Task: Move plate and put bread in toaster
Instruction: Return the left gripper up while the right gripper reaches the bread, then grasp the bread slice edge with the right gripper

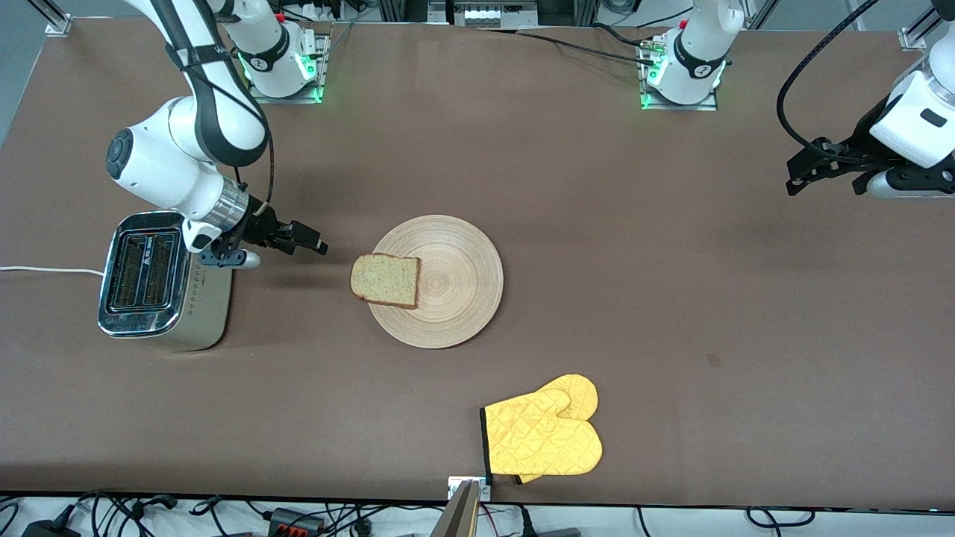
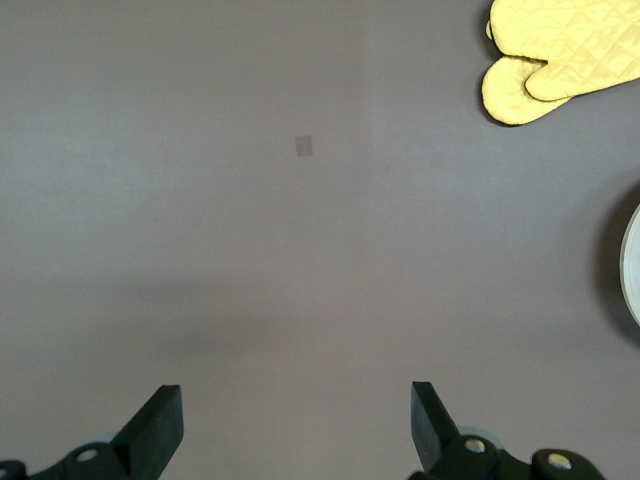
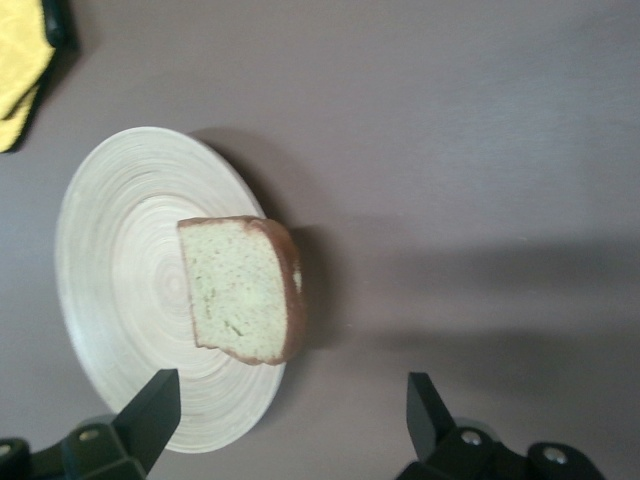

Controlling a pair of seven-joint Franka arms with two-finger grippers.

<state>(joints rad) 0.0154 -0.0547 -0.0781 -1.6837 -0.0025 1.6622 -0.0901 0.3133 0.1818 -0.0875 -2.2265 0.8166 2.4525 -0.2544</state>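
Observation:
The round light-wood plate [image 1: 455, 287] lies mid-table. The speckled bread [image 1: 386, 280] slice rests on its rim toward the right arm's end and hangs slightly over it. The chrome-topped toaster [image 1: 153, 280] stands at that end, both slots showing. My right gripper [image 1: 310, 240] hovers open between toaster and plate, holding nothing. In the right wrist view the bread [image 3: 240, 290] and plate [image 3: 120, 260] lie just ahead of the open right gripper [image 3: 292, 383]. My left gripper [image 1: 824, 185] waits open over the left arm's end of the table, and in its own view the left gripper [image 2: 295, 395] is over bare tabletop.
A yellow quilted oven mitt [image 1: 545, 436] lies near the table edge closest to the front camera. The toaster's white cord [image 1: 45, 270] runs off the right arm's end. The mitt [image 2: 560, 50] and the plate's rim [image 2: 632, 265] show in the left wrist view.

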